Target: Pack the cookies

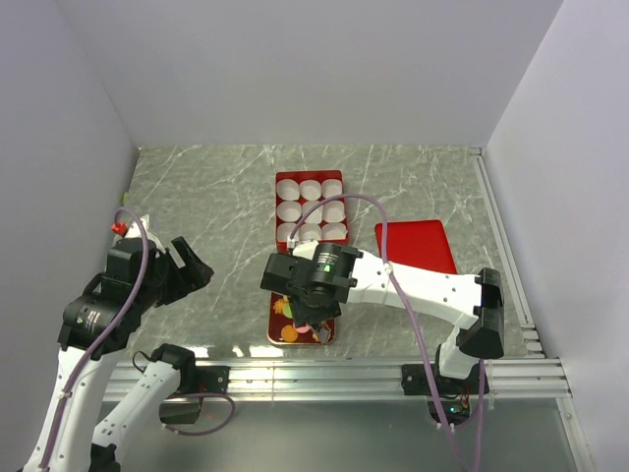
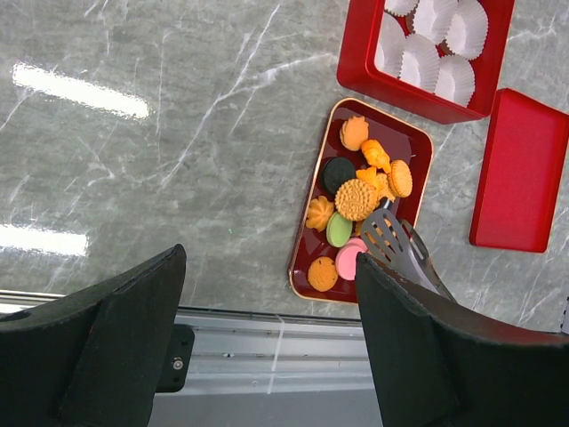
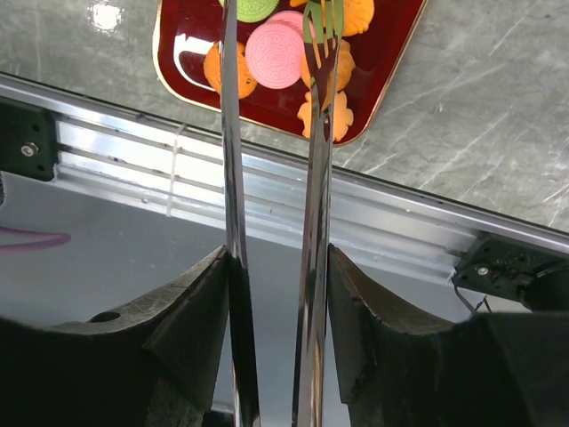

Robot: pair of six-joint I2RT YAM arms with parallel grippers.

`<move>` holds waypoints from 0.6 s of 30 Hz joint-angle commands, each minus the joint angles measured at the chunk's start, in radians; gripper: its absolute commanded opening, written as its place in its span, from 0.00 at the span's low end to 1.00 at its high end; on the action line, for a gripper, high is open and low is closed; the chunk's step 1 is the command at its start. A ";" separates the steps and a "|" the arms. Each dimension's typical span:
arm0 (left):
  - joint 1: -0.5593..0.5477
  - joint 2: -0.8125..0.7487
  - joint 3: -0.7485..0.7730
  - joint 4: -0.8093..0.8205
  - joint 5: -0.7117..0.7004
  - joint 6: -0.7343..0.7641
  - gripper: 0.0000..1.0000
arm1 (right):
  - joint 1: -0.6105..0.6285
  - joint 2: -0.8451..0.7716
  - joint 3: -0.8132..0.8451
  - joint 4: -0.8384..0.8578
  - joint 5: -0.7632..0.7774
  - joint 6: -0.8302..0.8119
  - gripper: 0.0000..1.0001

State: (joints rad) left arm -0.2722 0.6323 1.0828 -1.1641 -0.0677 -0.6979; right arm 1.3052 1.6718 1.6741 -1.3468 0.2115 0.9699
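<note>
We hold the tongs (image 3: 311,178) pinched in the right gripper (image 3: 276,267), their blades narrow but not closed. The tips sit just ahead of us among the cookies (image 2: 356,200) on the tray (image 3: 182,67). If we squeeze too hard a biscuit may crack; too lightly and it may slip before reaching the paper cups (image 2: 418,62) beyond. The left gripper (image 2: 267,267) hangs wide and empty, with the tray ahead to its right.
</note>
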 commanded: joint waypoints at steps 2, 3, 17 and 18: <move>-0.004 -0.011 0.000 0.015 0.002 -0.011 0.82 | 0.011 -0.012 -0.004 -0.095 0.029 0.018 0.52; -0.002 -0.013 0.000 0.015 0.002 -0.011 0.82 | 0.011 -0.009 -0.001 -0.095 0.032 0.016 0.52; -0.002 -0.028 -0.014 0.003 -0.003 -0.006 0.82 | 0.012 -0.015 -0.080 -0.095 0.048 0.030 0.45; -0.004 -0.028 -0.014 0.006 0.000 -0.005 0.82 | 0.012 -0.008 -0.076 -0.095 0.049 0.029 0.45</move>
State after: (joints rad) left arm -0.2722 0.6121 1.0748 -1.1660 -0.0685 -0.7006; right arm 1.3102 1.6814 1.5967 -1.3441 0.2214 0.9791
